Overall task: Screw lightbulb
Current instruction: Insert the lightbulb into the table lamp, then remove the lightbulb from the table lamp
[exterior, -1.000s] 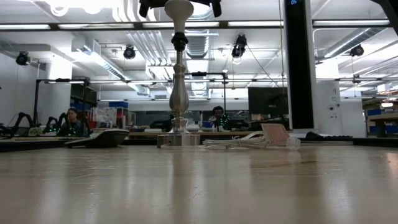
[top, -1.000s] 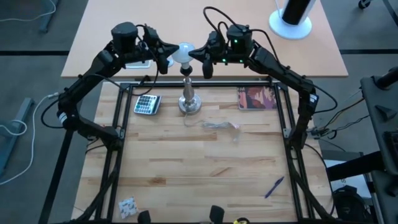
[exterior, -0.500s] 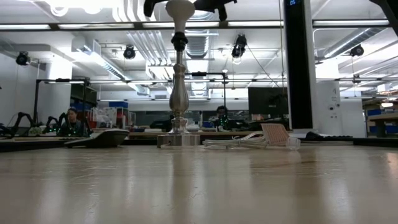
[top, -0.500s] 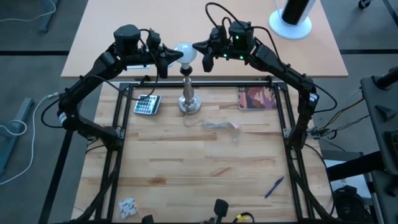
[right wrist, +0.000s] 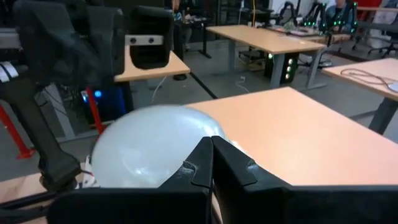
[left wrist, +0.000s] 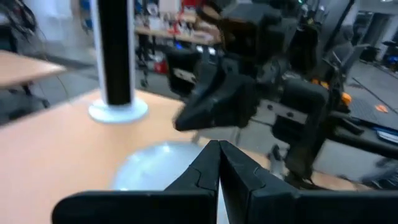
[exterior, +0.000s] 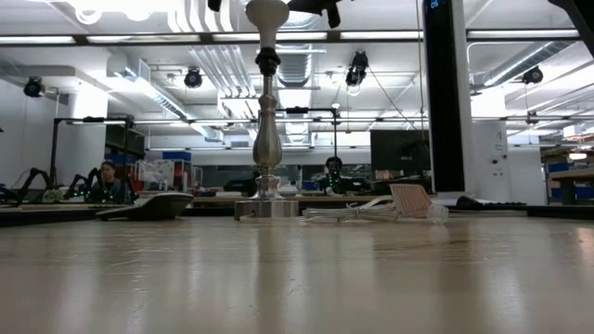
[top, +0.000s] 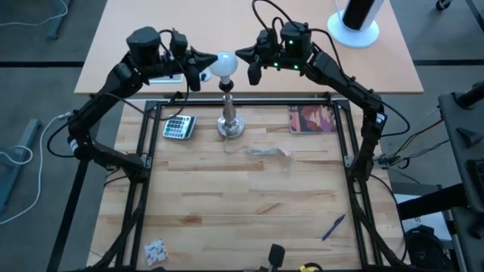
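Note:
The white lightbulb sits upright on top of the silver stand, its neck in the black socket. My left gripper is shut and points level at the bulb from the table's left. My right gripper is shut and points at the bulb from the right. The bulb's dome shows just under the shut fingertips in the left wrist view and to their left in the right wrist view. In the low view both grippers are almost wholly above the picture's top edge. My left gripper's shut fingertips stand close to the bulb's left side, level from the table's left; I cannot tell whether they touch it. My right gripper's shut fingertips stand close to the bulb's upper right side, level from the right; I cannot tell whether they touch it.
A calculator lies left of the stand, a reddish booklet to its right, a thin cable in front of it. A pen lies near the front right. A white cylinder on a round base stands on the far table.
Both grippers have risen a little and drifted toward the far edge, staying shut on either side of the bulb; in the low view they have nearly left the picture's top. The bulb and the stand have stayed where they were.

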